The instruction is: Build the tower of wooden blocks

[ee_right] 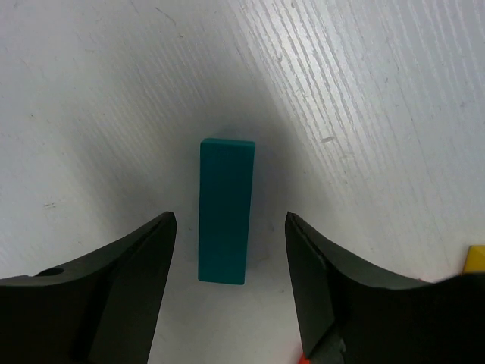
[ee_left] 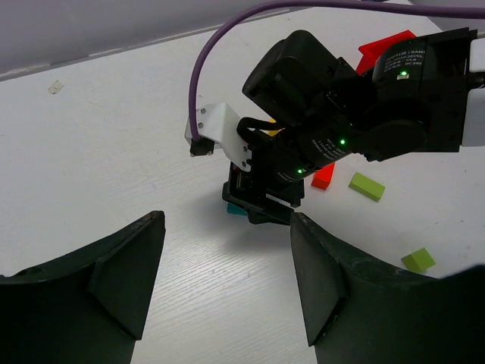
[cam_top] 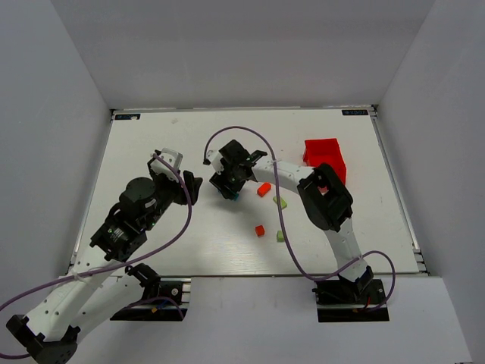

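Note:
A teal bar [ee_right: 226, 211] lies flat on the white table. My right gripper [ee_right: 230, 218] hangs over it, open, one finger on each side of the bar's near end with a gap on both sides. From above, the right gripper [cam_top: 229, 189] covers all but a teal sliver [cam_top: 234, 197]. My left gripper [cam_top: 192, 188] stands open just left of it with nothing between its fingers [ee_left: 129, 265]. An orange-red block [cam_top: 264, 189], a lime-green block [cam_top: 280, 203], a red cube [cam_top: 260, 230] and a lime-green cube [cam_top: 280, 236] lie singly. The wood block tower does not show.
A red bin [cam_top: 326, 155] stands at the back right, beside the right arm's elbow. A yellow block [ee_right: 476, 259] shows at the right edge of the right wrist view. The right arm's purple cable [cam_top: 276, 163] arcs over the blocks. White walls enclose the table [cam_top: 151, 152].

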Motion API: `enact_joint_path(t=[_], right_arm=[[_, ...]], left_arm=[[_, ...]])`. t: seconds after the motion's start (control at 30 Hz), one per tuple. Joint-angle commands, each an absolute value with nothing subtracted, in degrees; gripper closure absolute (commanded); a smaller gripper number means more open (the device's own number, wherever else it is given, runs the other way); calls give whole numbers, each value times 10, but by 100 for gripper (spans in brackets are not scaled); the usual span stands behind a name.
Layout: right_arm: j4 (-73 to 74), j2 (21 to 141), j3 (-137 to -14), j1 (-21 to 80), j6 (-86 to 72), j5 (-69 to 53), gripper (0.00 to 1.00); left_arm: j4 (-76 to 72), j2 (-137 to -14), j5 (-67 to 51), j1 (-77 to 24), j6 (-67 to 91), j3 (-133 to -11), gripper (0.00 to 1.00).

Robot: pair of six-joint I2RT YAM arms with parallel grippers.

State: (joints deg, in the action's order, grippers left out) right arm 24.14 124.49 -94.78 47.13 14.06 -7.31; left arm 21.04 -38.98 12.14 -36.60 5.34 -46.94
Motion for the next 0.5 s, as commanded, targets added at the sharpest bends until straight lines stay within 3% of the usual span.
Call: enact_joint_path(t=[0.0,0.3,0.47], right_arm=[[254,1261,-980,474,148,-85,38],[280,1271,-983,472,184,-101,64],[292,1269,-984,468,215,-95,71]], left_arm=[[209,-386,106,-364,52,-467,23],[209,-386,106,-364,52,-467,23],[209,-386,106,-364,52,-467,23]])
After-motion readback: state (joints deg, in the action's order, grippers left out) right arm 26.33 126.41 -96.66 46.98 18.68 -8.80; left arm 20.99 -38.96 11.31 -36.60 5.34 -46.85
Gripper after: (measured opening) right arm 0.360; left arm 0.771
